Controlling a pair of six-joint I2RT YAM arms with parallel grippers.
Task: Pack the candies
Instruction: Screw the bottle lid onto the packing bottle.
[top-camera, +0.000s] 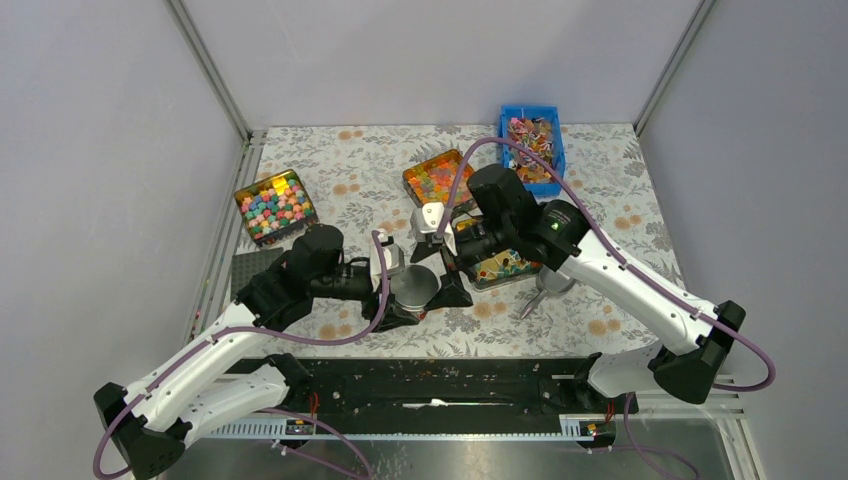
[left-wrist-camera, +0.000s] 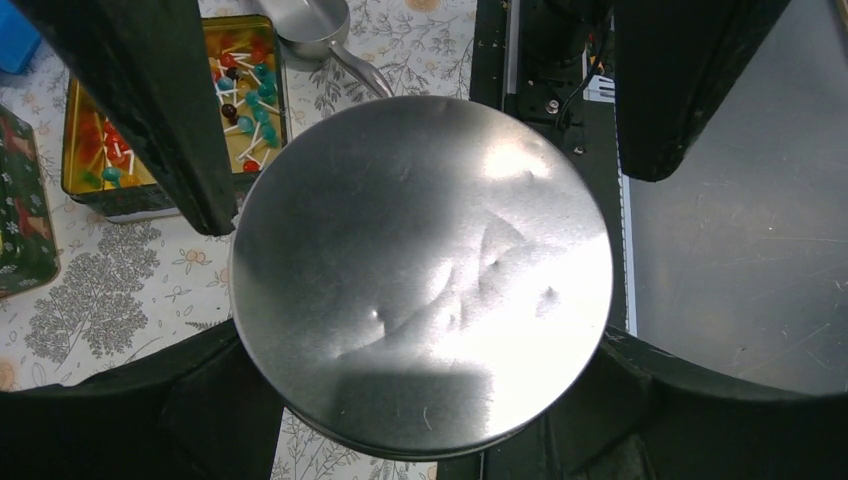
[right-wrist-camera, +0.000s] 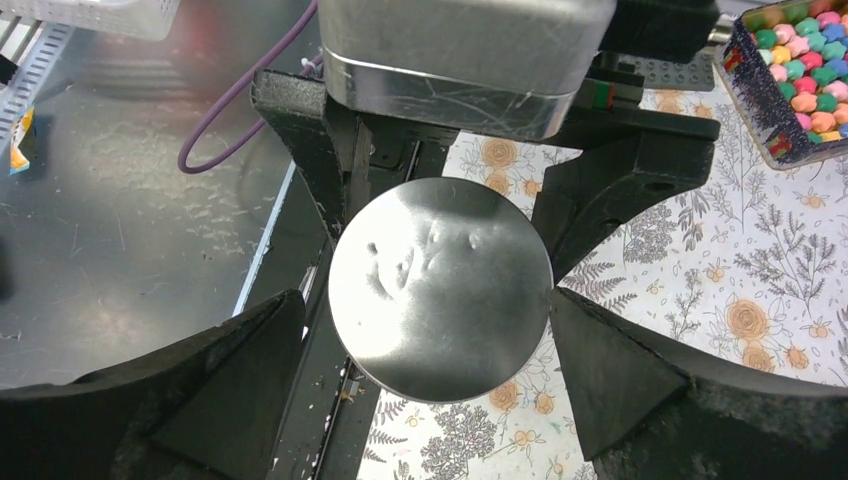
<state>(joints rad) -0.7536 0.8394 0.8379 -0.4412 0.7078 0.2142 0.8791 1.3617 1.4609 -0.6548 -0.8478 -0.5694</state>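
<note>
A round silver tin (top-camera: 413, 287) with its lid on is held in the air above the table's front middle. My left gripper (top-camera: 400, 288) is shut on the round tin from the left; in the left wrist view its fingers (left-wrist-camera: 225, 380) press the tin (left-wrist-camera: 420, 260) on both sides. My right gripper (top-camera: 437, 270) is open and straddles the same tin (right-wrist-camera: 440, 290) from the far right. Its right finger (right-wrist-camera: 600, 350) sits at the rim and the left one stands a little off. The candies (top-camera: 530, 140) fill a blue bin (top-camera: 505, 120) at the back.
A gold tin (top-camera: 498, 268) of red and teal sweets with white ends (left-wrist-camera: 245, 100) lies under the right arm, and a metal scoop (top-camera: 545, 290) lies beside it. A tin of pink-green cube sweets (top-camera: 275, 205) sits back left. A tin of orange-yellow pieces (top-camera: 437, 180) is mid-back.
</note>
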